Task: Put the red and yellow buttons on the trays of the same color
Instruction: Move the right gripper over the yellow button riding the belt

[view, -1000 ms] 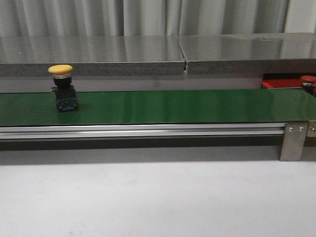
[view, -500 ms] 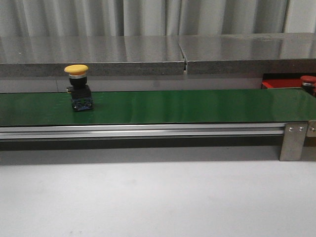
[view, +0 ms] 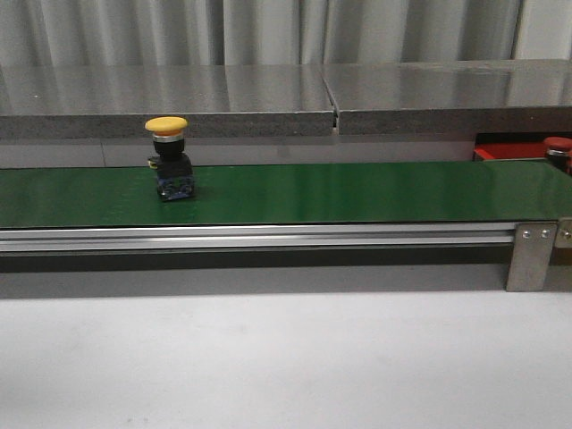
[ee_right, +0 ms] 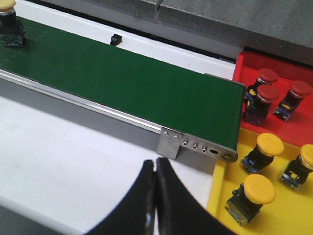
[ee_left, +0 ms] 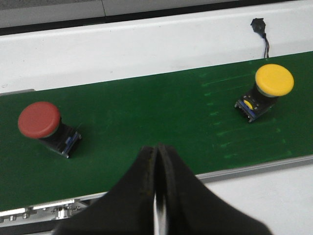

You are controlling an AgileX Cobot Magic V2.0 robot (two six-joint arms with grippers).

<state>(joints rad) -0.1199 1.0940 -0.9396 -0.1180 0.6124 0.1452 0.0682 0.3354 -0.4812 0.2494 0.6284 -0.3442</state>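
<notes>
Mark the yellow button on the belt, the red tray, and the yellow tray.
yellow button (view: 167, 125): front view, on its domed cap.
red tray (ee_right: 274, 62): right wrist view, bare floor near the far rim.
yellow tray (ee_right: 288, 208): right wrist view, bare floor between buttons.

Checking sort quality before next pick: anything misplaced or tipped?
Nothing stands out. Red tray holds only red buttons, yellow tray only yellow ones. On the belt, a yellow button and a red button sit capped-side up.
</notes>
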